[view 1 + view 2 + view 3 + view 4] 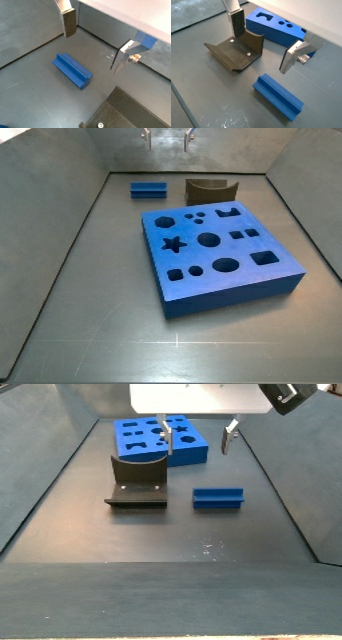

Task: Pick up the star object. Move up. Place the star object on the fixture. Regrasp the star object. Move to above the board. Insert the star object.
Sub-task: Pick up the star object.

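The star object [278, 96] lies flat on the grey floor as a short ridged blue bar, seen too in a wrist view [72, 71] and in both side views [147, 190] [218, 498]. My gripper [262, 45] hangs open above the floor with nothing between its fingers. It hovers over the gap between the star object and the fixture [238, 50]. One finger [236, 25] is over the fixture's upright, the other finger [290, 57] is over bare floor. The board [234, 298] lies beyond, its blue slab showing several cut-out holes.
Grey walls enclose the floor on all sides [80, 218]. The fixture [138, 472] stands between the board [187, 452] and the near floor, left of the star object. The gripper [197, 436] is above them; its body shows at the frame edge [167, 138].
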